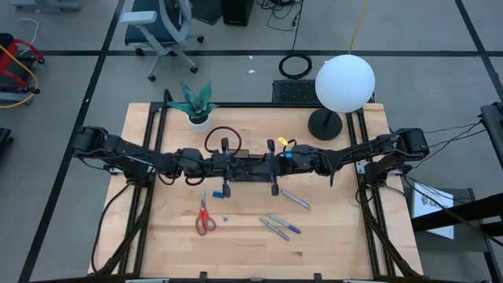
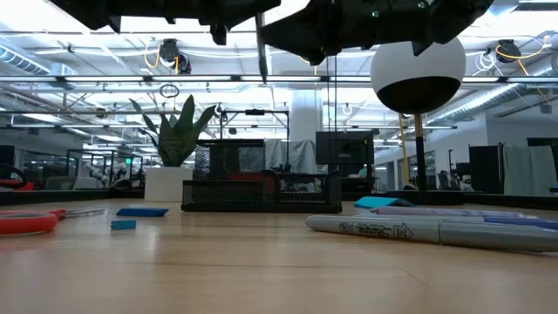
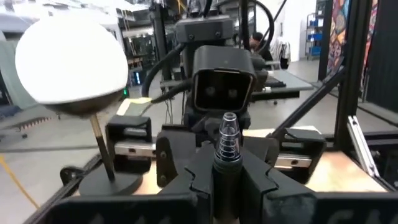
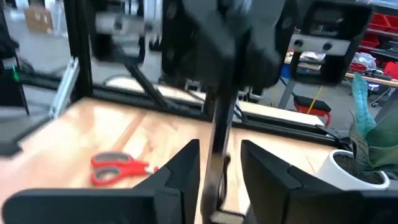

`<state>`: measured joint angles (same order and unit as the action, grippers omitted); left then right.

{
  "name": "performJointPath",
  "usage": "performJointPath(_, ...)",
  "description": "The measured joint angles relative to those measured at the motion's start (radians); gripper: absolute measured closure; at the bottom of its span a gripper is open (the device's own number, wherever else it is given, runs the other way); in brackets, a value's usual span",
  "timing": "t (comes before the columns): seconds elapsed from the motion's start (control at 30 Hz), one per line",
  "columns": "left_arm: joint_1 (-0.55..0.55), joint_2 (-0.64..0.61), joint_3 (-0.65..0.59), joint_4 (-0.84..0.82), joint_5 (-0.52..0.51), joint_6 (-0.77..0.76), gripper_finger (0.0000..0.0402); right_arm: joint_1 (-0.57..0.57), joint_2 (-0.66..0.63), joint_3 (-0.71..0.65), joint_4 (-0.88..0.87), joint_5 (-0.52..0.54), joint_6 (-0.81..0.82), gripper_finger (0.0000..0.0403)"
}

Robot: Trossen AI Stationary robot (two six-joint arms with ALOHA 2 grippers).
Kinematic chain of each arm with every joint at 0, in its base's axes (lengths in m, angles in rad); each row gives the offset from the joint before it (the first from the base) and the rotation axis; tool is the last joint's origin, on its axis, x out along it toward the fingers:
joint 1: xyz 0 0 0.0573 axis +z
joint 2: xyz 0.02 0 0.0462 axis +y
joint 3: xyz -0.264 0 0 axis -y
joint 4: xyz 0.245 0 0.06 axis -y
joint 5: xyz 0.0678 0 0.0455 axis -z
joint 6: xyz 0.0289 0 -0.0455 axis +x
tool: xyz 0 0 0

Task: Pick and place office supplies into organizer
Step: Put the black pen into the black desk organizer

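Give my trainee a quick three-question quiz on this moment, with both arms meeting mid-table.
1. True or false: the left gripper is shut on a pen.
2. The right gripper has its fingers: A) clamped on the note pad; B) apart, either side of that pen; C) down inside the organizer.
3. In the high view, how many loose pens lie on the table, to the right of the red scissors?
Key: 1 true; 2 B; 3 three.

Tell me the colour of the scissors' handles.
Red. The scissors lie on the table, and their handles show best in the right wrist view.
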<state>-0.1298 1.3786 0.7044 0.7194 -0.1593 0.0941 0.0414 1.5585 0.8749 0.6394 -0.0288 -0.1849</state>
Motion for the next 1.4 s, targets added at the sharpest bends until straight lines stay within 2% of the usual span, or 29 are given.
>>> performJointPath(0.13, -0.01, -0.054, 0.0, -0.078, -0.03, -0.043, 0.0366, 0.002, 0.0, 0.0, -0.022, 0.009, -0.073, 0.0273)
performJointPath(0.3, -0.031, -0.121, 0.0, -0.181, -0.069, -0.099, 0.0366, 0.033, 0.0, 0.0, -0.029, 0.106, -0.195, 0.0249)
performJointPath(0.43, -0.036, -0.145, 0.0, -0.225, -0.071, -0.15, 0.0366, 0.09, 0.0, 0.0, -0.03, 0.264, -0.379, 0.0226)
performJointPath(0.6, -0.028, -0.145, 0.0, -0.226, -0.074, -0.228, 0.0366, 0.194, 0.0, 0.0, -0.03, 0.509, -0.729, 0.0196)
performJointPath(0.73, -0.001, -0.141, 0.0, -0.224, -0.059, -0.321, 0.0366, 0.259, 0.0, 0.0, -0.03, 0.611, -0.968, 0.0177)
performJointPath(0.87, 0.016, -0.141, 0.0, -0.223, -0.018, -0.42, 0.0366, 0.293, 0.0, 0.0, -0.02, 0.634, -1.141, 0.0166)
performJointPath(1.07, 0.032, -0.141, 0.0, -0.165, 0.08, -0.555, 0.0366, 0.304, 0.0, 0.0, -0.015, 0.629, -1.391, 0.0172)
performJointPath(1.4, 0.031, -0.103, 0.0, -0.115, 0.108, -0.656, 0.0366, 0.304, 0.0, 0.0, 0.024, 0.593, -1.754, 0.0182)
